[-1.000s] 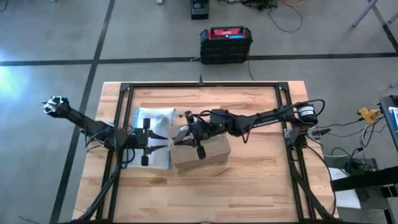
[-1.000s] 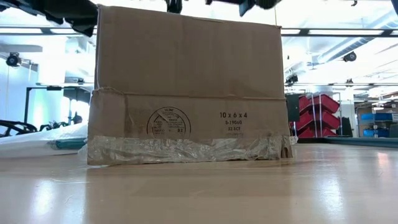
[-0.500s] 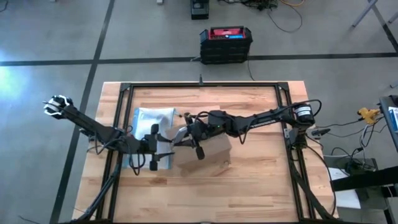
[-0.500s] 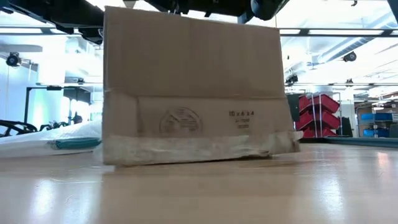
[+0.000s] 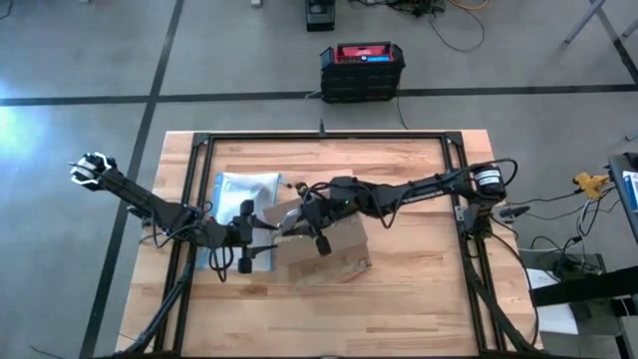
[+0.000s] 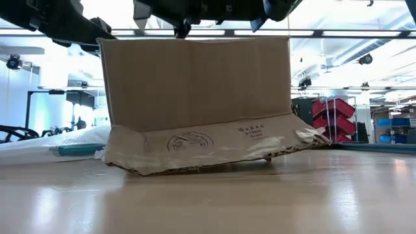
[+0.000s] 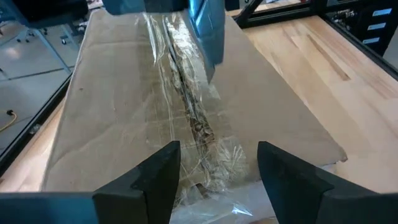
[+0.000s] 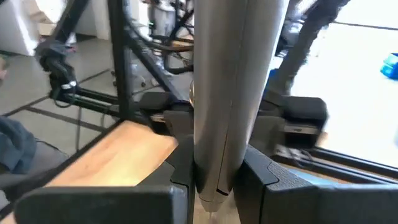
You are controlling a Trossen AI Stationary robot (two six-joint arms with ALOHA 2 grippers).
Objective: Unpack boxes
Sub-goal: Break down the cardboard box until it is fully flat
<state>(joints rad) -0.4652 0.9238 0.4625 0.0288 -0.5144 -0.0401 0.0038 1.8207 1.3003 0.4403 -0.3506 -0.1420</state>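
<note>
Wooden tabletop (image 5: pixel 399 289) carries one brown cardboard box (image 5: pixel 324 244) near its centre, tipped so one bottom edge is raised off the wood in the low view, with a clear plastic pouch (image 5: pixel 239 191) lying at its 9–10 o'clock. Right gripper (image 5: pixel 299 221) sits over the box's 9 o'clock end, jaws clamped on a slim silvery tool (image 8: pixel 227 93). Left gripper (image 5: pixel 261 234) lies just at the box's 9 o'clock, jaws half open and empty, facing the taped seam (image 7: pixel 186 93).
</note>
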